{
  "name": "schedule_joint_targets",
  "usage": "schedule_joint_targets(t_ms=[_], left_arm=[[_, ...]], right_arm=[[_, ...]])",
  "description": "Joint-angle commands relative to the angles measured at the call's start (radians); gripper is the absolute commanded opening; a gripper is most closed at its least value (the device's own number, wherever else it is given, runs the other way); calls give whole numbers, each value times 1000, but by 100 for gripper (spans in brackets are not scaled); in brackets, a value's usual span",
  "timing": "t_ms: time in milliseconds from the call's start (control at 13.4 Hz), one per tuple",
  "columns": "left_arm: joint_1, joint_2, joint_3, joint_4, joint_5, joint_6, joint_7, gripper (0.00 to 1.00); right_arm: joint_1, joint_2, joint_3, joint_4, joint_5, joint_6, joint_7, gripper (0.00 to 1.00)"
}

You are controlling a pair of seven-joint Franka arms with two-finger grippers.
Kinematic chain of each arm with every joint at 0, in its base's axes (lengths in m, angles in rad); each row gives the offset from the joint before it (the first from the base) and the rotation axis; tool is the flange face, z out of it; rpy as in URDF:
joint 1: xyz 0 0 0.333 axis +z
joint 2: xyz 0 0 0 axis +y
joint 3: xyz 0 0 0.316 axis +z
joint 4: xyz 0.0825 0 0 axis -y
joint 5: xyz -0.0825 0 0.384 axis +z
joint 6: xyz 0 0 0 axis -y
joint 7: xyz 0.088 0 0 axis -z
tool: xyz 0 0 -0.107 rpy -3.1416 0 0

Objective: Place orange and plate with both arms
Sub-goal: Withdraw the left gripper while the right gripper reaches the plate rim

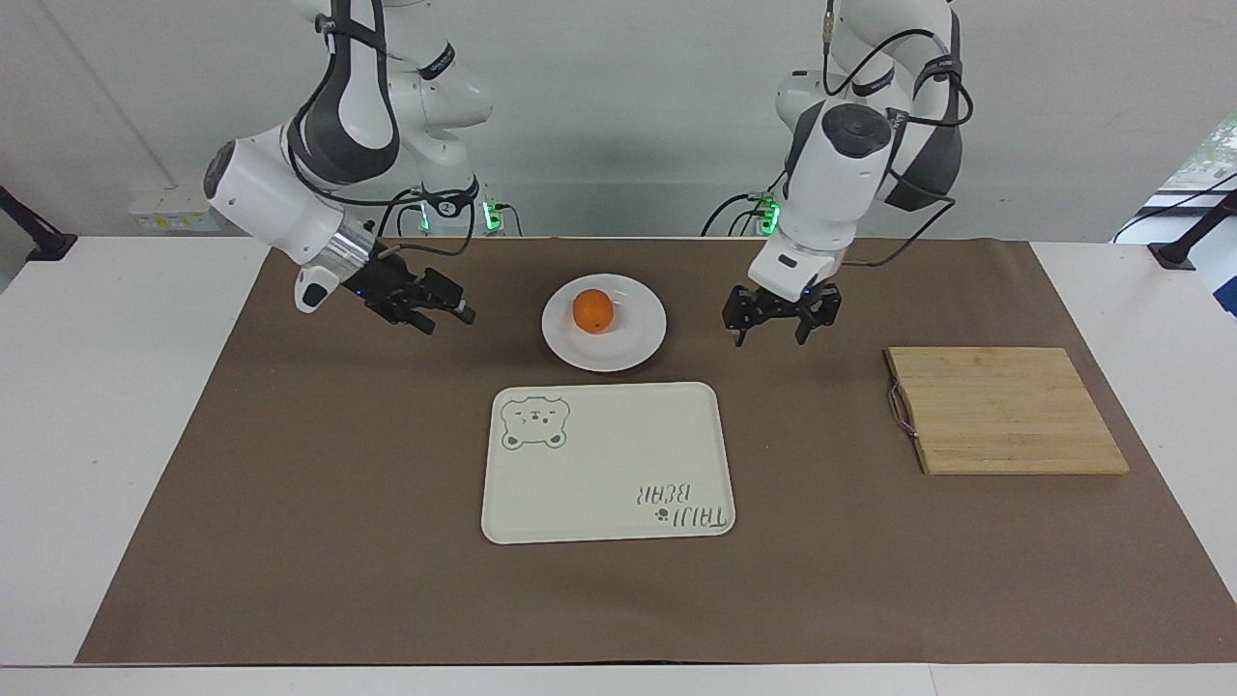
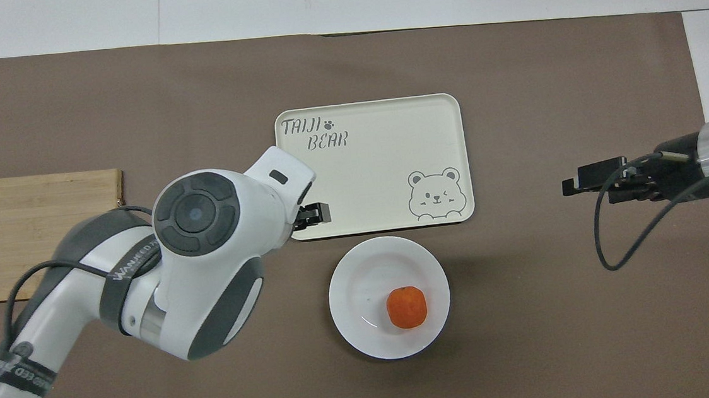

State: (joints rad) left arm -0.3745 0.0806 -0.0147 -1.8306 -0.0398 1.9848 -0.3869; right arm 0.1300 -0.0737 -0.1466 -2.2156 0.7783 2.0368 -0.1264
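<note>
In the facing view, the orange (image 1: pixel 592 310) sits in the white plate (image 1: pixel 628 350), which lies on the brown mat (image 1: pixel 319 483) covering the bench (image 1: pixel 106 406), just nearer the robots than the cream bear tray (image 1: pixel 599 483); the tray holds nothing. The left gripper (image 1: pixel 781 333) hangs over the mat between the plate and the bamboo cutting board (image 1: pixel 1005 411), its fingers apart and holding nothing. The right gripper (image 1: pixel 440 314) hovers high over the mat toward the right arm's end of the bench, clear of the plate, fingers spread and holding nothing. In the overhead view, the orange (image 2: pixel 407 307) lies in the plate (image 2: pixel 355 287) a little off centre, toward the right arm's end. The tray (image 2: pixel 383 159) stands just beside the plate, farther from the robots. The left gripper (image 2: pixel 311 215) shows partly under its own wrist at the tray's corner, and the right gripper (image 2: pixel 587 179) points toward the plate from over the mat.
</note>
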Motion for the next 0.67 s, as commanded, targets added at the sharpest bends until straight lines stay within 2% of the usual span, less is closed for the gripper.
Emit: schedule_joint_targets(t_ms=[0, 223, 447, 595], left_arm=[[83, -2, -7, 33, -19, -63, 115, 100], [185, -25, -5, 54, -19, -129, 241, 100], [270, -51, -5, 59, -17, -172, 373, 100], [318, -70, -2, 76, -17, -210, 439, 100]], right_arm=[[11, -64, 2, -100, 125, 36, -48, 100], [19, -80, 2, -251, 283, 112, -261, 100], [48, -100, 2, -328, 367, 141, -341, 100], [109, -100, 2, -386, 482, 195, -422, 100]])
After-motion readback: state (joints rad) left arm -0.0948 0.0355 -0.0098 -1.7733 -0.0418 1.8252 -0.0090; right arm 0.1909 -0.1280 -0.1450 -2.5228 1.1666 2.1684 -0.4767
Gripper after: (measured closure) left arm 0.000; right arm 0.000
